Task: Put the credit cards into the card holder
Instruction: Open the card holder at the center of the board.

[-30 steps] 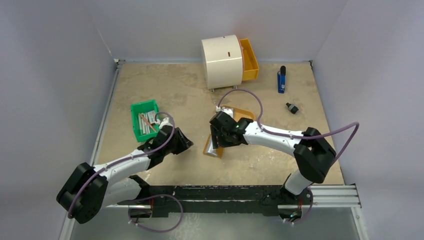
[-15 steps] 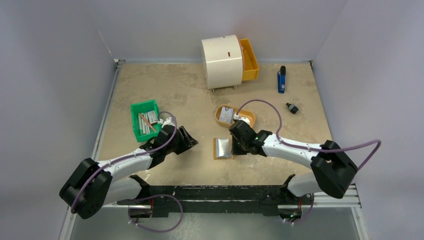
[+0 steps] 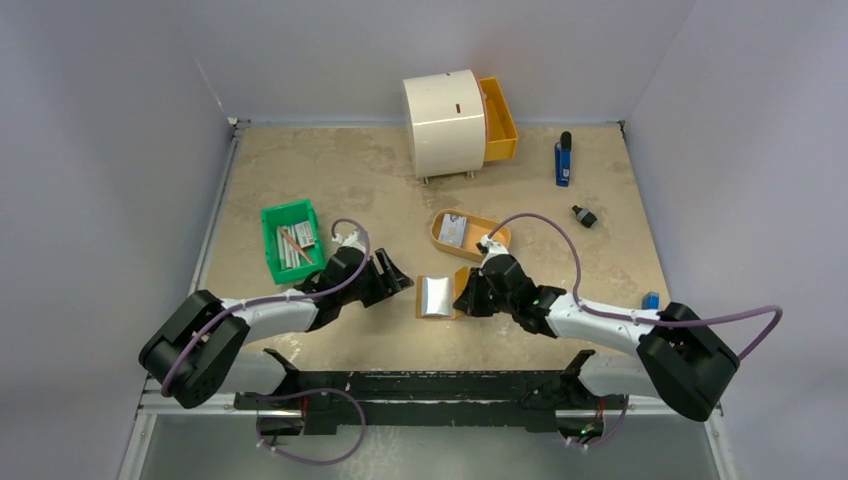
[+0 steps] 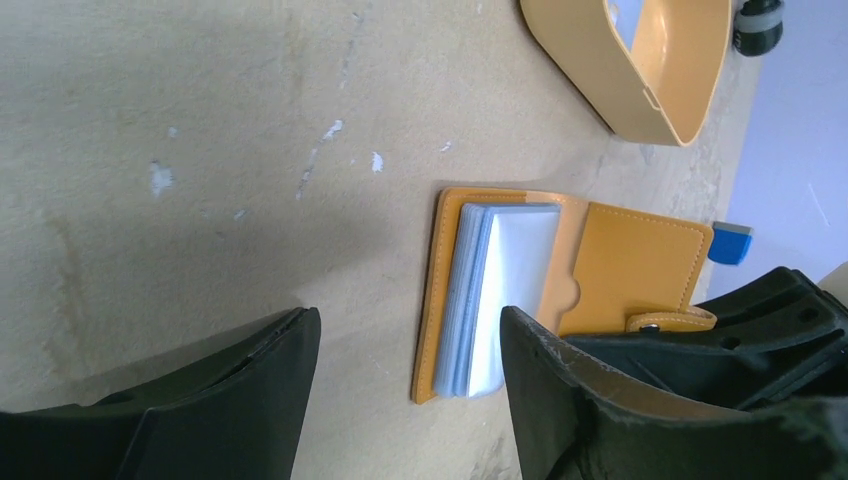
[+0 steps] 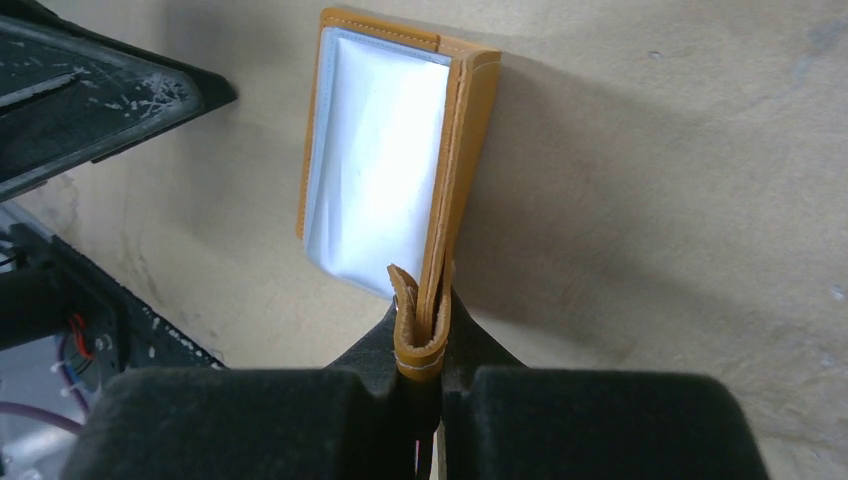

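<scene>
Beige worktop, grey walls. Green bin (image 3: 290, 240) sits well left of the card holder (image 3: 437, 297). Left end effector (image 3: 393, 279) has jaws spread wide, just left of the card holder. Card holder lies open, clear sleeves up. Right end effector (image 5: 425, 335) is clamped on its strap, right side. Credit card (image 3: 453, 230) lies in a tan tray (image 3: 500, 238) behind the card holder.

Two white-shelled arms (image 3: 265, 312) carry bulky black joints (image 3: 690, 365), looping purple cables (image 3: 540, 216) and matte black, wedge-shaped fingers (image 4: 180, 420).

Both arms stretch forward and inward, wrists low: left gripper (image 3: 392, 279), jaws spread wide; right gripper (image 5: 422, 330), jaws pinched on the card holder (image 5: 375, 150) tab.
</scene>
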Available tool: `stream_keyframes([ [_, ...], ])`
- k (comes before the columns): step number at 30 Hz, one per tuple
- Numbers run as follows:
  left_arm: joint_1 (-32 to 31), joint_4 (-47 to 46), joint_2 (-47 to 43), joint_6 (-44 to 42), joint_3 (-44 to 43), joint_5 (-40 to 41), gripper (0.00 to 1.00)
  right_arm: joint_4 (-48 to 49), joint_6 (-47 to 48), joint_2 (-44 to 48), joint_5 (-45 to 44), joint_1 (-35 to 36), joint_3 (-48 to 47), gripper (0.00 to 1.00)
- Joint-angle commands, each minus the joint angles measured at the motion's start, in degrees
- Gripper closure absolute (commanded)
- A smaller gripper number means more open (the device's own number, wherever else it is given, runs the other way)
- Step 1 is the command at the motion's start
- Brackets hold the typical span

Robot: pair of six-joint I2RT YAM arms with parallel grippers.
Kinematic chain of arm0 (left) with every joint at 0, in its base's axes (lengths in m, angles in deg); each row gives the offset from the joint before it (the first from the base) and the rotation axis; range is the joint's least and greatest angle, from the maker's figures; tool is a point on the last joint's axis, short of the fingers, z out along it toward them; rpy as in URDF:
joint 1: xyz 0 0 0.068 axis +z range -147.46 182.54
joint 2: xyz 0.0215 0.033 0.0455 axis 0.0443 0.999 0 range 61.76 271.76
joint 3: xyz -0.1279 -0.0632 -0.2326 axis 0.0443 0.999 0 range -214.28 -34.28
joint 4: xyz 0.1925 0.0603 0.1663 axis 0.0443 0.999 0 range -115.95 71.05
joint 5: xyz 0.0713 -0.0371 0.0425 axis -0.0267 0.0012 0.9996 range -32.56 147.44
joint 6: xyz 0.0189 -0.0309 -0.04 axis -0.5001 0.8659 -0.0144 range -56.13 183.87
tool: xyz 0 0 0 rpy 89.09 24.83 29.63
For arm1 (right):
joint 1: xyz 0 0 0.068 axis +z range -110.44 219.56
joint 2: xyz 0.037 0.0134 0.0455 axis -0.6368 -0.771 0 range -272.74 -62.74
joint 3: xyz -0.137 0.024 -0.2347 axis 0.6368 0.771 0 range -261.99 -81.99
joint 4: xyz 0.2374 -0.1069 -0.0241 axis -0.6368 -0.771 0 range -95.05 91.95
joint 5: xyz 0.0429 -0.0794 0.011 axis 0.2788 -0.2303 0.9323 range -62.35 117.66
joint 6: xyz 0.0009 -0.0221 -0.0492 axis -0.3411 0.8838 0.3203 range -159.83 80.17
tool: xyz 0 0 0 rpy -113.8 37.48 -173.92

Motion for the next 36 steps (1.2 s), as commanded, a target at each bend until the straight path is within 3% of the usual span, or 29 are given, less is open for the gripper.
stream_keyframes([
  [1,-0.2,5.6,-6.4,-1.2,-0.6,6.6,0.35,9.4,0.6,-1.8,4.5,-0.2,-0.3,1.0],
  [9,-0.3,11.6,-16.5,-1.9,0.7,8.8,0.31,13.2,2.9,-9.0,6.5,-0.1,-4.2,1.0],
  [18,-3.0,6.6,-13.4,-1.6,0.2,6.4,0.3,12.4,1.6,-11.2,5.7,-0.1,-4.9,1.0],
  [36,-11.2,7.7,-2.7,-4.2,-5.5,13.2,0.33,9.9,0.5,-11.6,3.7,-0.1,-5.7,1.0],
])
